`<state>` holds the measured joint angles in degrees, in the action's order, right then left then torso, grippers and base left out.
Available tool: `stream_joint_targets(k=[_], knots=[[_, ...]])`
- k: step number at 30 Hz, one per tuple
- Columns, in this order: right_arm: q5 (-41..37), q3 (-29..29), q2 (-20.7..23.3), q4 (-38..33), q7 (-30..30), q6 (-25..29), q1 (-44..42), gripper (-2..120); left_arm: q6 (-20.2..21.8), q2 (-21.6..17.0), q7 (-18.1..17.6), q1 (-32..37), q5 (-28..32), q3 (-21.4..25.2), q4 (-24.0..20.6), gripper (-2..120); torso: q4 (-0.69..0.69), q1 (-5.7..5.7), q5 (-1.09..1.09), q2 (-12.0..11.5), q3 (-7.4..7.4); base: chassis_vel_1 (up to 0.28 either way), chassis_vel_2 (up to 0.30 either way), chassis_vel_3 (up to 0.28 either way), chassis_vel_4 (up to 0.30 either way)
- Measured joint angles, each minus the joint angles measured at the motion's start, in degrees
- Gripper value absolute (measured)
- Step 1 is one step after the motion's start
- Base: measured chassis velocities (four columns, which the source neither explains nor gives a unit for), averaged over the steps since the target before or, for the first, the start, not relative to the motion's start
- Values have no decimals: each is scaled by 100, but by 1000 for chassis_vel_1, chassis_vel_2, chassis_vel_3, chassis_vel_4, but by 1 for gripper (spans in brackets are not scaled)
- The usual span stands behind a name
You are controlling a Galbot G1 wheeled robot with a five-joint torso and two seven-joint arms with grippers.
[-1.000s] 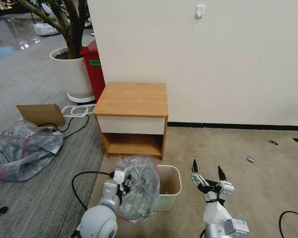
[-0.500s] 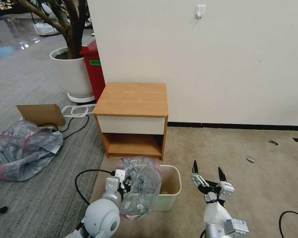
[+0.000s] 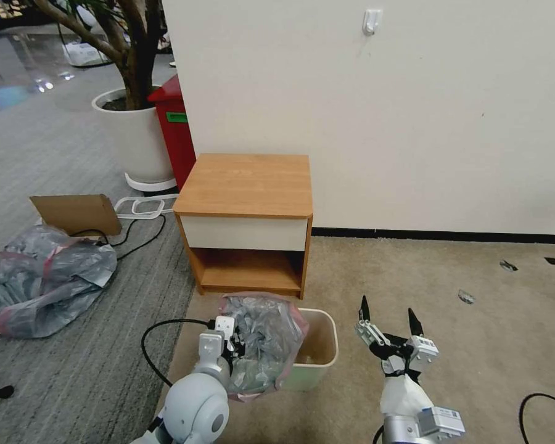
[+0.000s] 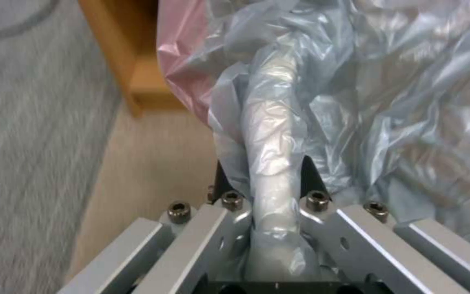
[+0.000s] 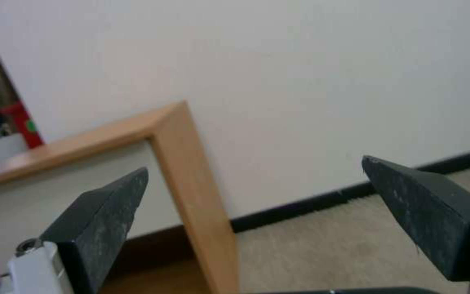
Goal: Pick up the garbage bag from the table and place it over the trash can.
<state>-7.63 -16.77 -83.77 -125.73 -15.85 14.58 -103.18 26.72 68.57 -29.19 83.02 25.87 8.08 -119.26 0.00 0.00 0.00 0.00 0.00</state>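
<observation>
The garbage bag [image 3: 262, 342], crinkly grey plastic with a pink rim, hangs bunched over the left edge of the cream trash can [image 3: 317, 354] on the carpet in front of the wooden table [image 3: 246, 185]. My left gripper [image 3: 235, 345] is shut on a twisted fold of the garbage bag [image 4: 270, 134], which runs between its fingers in the left wrist view. My right gripper [image 3: 387, 309] hovers to the right of the trash can, open and holding nothing; its dark fingers [image 5: 104, 212] frame the table's corner [image 5: 191, 171] and the wall.
A heap of grey-pink bags [image 3: 40, 280] and a cardboard piece [image 3: 77, 213] lie on the grey carpet at left. A red bin [image 3: 176, 129] and a white planter [image 3: 135, 139] stand behind the table. A black cable [image 3: 160, 336] loops by my left arm.
My left gripper has closed further on the bag and moved only slightly, and the bag still overlaps the trash can's left rim. The right gripper has barely moved.
</observation>
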Motion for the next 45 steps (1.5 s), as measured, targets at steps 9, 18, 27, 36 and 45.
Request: stream_joint_targets(k=[9, 18, 27, 36, 45], knots=[[296, 474, 310, -298, 1025, -211, -2, 100, -927, -179, 762, 770, -704, 683, -778, 5, 1, 0, 0, 0, 0, 0, 0, 0, 0], [298, 941, 527, -395, 1832, -1041, 628, 99, -1533, -295, 1449, 1128, -1172, 1157, -1250, 5, 0, 0, -1, 0, 0, 0, 0, 0, 0], [275, 1107, 375, -206, 1683, -1361, 1282, 84, -1944, -204, 1737, 1267, -1247, 1253, -1276, 5, 0, 0, 0, 0, 0, 0, 0, 0, 0], [257, 1086, 416, -78, 1600, -1343, 1414, 51, -1982, -153, 1761, 1344, -1228, 1337, -1383, 5, 0, 0, 0, 0, 0, 0, 0, 0, 0], [247, 1089, 449, -66, 1579, -1275, 1454, 19, -1977, -84, 1757, 1397, -1215, 1340, -1409, 5, 0, 0, 0, 0, 0, 0, 0, 0, 0]])
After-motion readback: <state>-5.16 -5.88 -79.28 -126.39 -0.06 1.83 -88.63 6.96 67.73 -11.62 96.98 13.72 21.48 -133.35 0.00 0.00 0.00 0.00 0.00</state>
